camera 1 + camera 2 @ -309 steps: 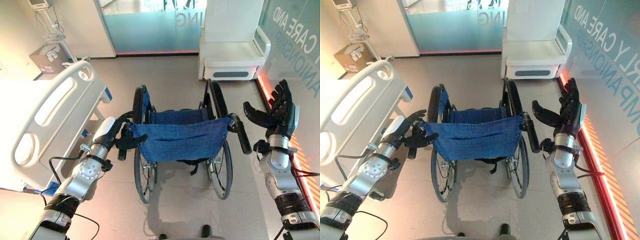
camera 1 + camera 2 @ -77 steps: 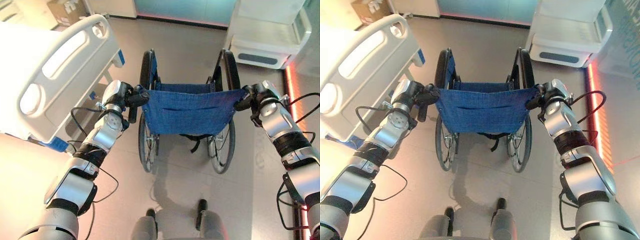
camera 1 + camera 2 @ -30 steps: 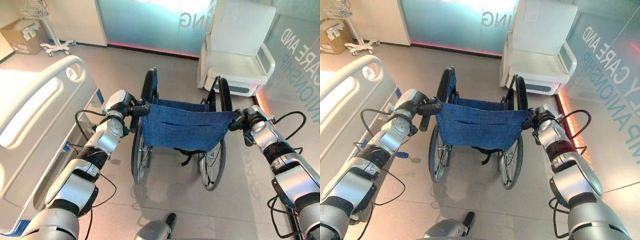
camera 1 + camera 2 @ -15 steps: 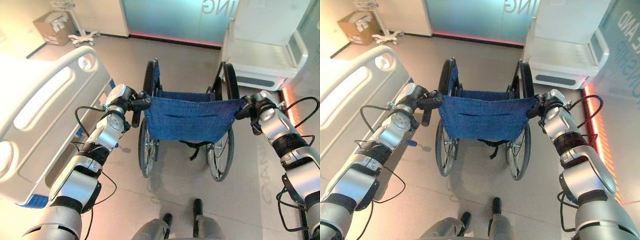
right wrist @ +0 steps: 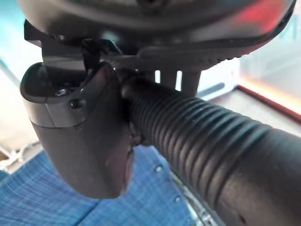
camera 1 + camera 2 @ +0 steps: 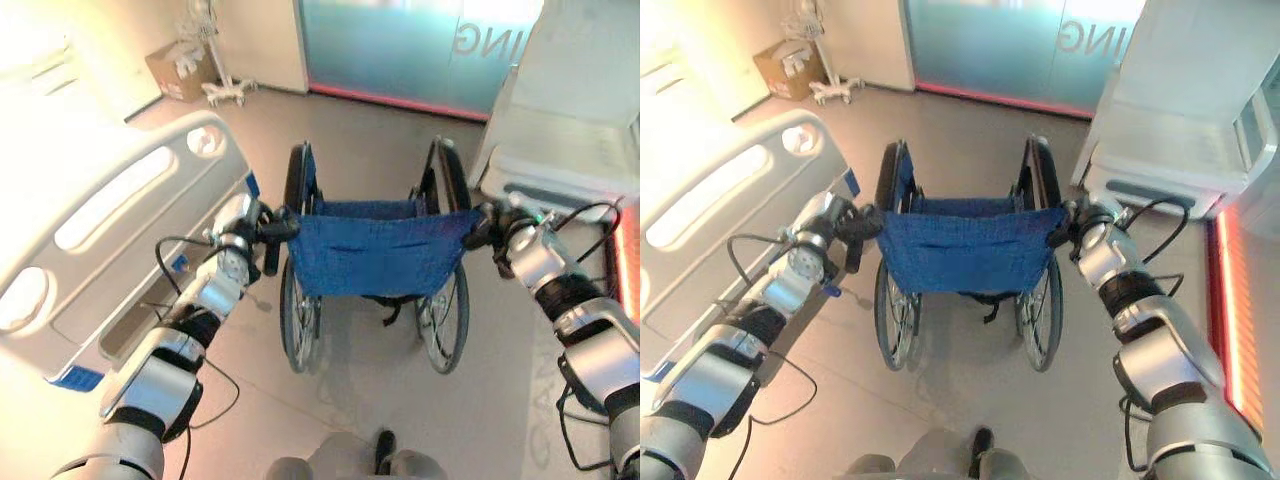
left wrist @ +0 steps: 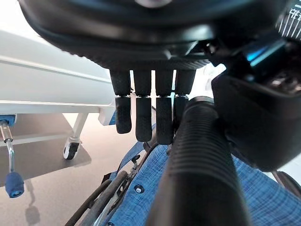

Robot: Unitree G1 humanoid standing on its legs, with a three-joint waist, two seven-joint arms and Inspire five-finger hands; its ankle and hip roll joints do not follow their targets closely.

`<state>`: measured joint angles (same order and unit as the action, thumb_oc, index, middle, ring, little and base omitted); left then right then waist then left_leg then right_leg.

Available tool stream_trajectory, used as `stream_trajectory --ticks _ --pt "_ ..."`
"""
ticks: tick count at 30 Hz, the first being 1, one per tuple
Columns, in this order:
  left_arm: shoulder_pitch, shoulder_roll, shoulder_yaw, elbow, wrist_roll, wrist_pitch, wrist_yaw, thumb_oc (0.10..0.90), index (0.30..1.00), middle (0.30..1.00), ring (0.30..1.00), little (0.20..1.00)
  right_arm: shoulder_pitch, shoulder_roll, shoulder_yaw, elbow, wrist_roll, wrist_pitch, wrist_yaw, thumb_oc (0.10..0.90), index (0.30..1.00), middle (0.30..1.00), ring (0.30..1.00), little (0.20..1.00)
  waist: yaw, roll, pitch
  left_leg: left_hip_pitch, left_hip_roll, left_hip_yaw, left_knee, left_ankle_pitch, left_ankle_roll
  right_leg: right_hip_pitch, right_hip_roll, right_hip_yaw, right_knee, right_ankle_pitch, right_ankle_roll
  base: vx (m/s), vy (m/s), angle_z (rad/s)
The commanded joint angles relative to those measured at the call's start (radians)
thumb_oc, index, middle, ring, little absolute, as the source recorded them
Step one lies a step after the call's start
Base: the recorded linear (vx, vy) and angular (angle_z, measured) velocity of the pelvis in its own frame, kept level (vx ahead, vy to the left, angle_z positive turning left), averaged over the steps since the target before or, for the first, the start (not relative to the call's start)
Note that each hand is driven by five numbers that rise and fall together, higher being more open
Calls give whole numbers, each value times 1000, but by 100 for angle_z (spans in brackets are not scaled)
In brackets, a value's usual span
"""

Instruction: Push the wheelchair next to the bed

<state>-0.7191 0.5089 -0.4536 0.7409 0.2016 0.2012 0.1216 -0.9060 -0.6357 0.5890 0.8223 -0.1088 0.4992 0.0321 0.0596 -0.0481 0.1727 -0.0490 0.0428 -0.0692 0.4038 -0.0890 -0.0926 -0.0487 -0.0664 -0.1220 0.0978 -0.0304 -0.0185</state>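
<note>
The wheelchair (image 6: 372, 262) stands on the floor near the bed (image 6: 110, 210). Each robot hand, left (image 6: 243, 222) and right (image 6: 508, 232), wraps a ribbed push handle (image 7: 200, 160). It looks heavy but should roll easily.

wheelchair (image 6: 375, 255) | blue fabric back, upright | just beside white bed (image 6: 110, 220)

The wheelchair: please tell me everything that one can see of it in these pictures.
The wheelchair stands upright on the grey floor, its back toward the robot. It has a blue cloth backrest, a dark frame, two large spoked wheels and black ribbed push handles. The left hand is curled round the left handle, the right hand round the right handle. The white bed lies close on its left side.
</note>
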Motion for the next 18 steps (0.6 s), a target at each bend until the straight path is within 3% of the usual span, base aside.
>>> stream_trajectory --ticks 1,2,5,7,9,10,12,13,14,18 --pt "82 -7 -108 59 79 13 -70 400 300 300 300 300 -12 -8 64 -71 -41 -124 60 400 300 300 300 300 26 15 94 -148 -62 70 -138 140 54 87 39 -18 27 -47 32 440 4 -30" --pt "81 -5 -110 56 76 10 -70 400 300 300 300 300 -8 -7 62 -71 -38 -123 52 400 300 300 300 300 34 21 101 -168 -69 72 -152 154 49 102 48 -13 26 -54 31 501 17 -34" --pt "109 16 -107 27 75 -2 -62 400 300 300 300 300 -3 -4 61 -73 -29 -140 19 400 300 300 300 300 95 52 134 -279 -93 51 -266 286 21 192 103 51 13 -96 21 525 82 -33" --pt "133 41 -91 -7 69 -4 -57 400 300 300 300 300 -18 -13 61 -80 -17 -162 24 400 300 300 300 300 123 64 133 -301 -98 58 -338 302 22 227 123 92 32 -140 17 493 201 -92" --pt "147 57 -75 -21 65 -14 -55 400 300 300 300 300 -21 -25 52 -83 -31 -190 34 400 300 300 300 300 124 65 118 -293 -96 102 -310 260 46 239 115 99 61 -171 24 531 297 -114" --pt "157 66 -72 -18 59 -18 -54 400 300 300 300 300 8 -24 34 -75 -33 -215 36 400 300 300 300 300 126 49 93 -286 -102 120 -254 187 85 252 90 90 101 -188 38 600 320 -109" --pt "165 73 -74 -18 48 -11 -52 400 300 300 300 300 42 -17 19 -82 -47 -225 41 400 300 300 300 300 135 31 81 -302 -106 120 -185 139 101 265 64 66 125 -192 50 498 226 -52" --pt "170 79 -72 -25 44 -3 -53 400 300 300 300 300 59 -11 19 -91 -40 -218 38 400 300 300 300 300 142 19 74 -289 -105 124 -158 111 116 265 41 43 144 -177 64 620 267 5" --pt "180 84 -72 -34 51 11 -52 400 300 300 300 300 82 0 10 -81 -35 -241 34 400 300 300 300 300 151 4 64 -262 -110 119 -157 93 130 258 2 13 187 -109 100 569 250 17" --pt "177 96 -74 -35 76 33 -42 400 300 300 300 300 91 28 5 -74 -17 -284 27 400 300 300 300 300 174 -18 42 -240 -129 95 -158 78 152 255 -52 -8 230 -6 139 385 158 -51"
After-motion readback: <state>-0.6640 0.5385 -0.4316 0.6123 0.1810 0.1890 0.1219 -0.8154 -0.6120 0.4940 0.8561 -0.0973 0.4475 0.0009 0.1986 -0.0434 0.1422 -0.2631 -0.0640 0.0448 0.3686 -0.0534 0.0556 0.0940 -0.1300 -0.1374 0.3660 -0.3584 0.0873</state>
